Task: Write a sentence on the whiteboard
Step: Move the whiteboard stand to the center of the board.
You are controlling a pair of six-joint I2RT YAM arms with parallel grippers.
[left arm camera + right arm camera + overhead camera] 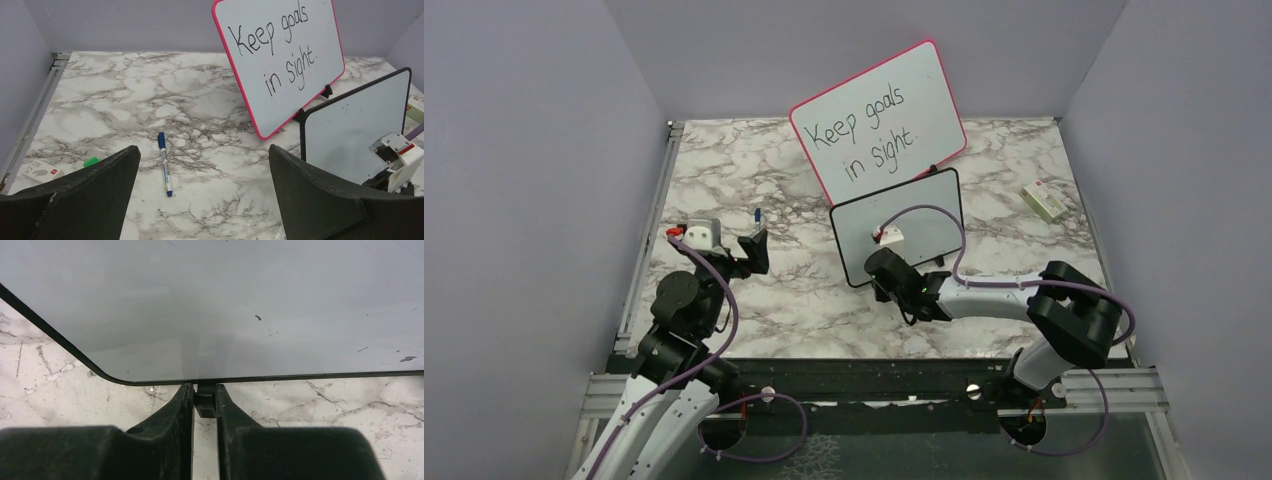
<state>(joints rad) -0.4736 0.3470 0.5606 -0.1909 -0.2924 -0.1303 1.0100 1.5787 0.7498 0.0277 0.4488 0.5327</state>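
Observation:
The black-framed whiteboard (929,215) stands upright at mid-table, just in front of the pink board. Its face (225,305) is blank apart from a few small specks, and no sentence shows on it. My right gripper (205,390) is shut on the little black foot (205,404) under the board's lower edge. A blue-capped marker (164,164) lies flat on the marble, left of the whiteboard (350,130). My left gripper (205,155) hangs open above the table just near of the marker (757,215), holding nothing.
A larger pink-framed board (879,115) with black writing leans behind the whiteboard. A small white box (1044,202) lies at the far right. Another white box (40,171) and a green bit (91,161) lie near the left edge. Grey walls enclose the table.

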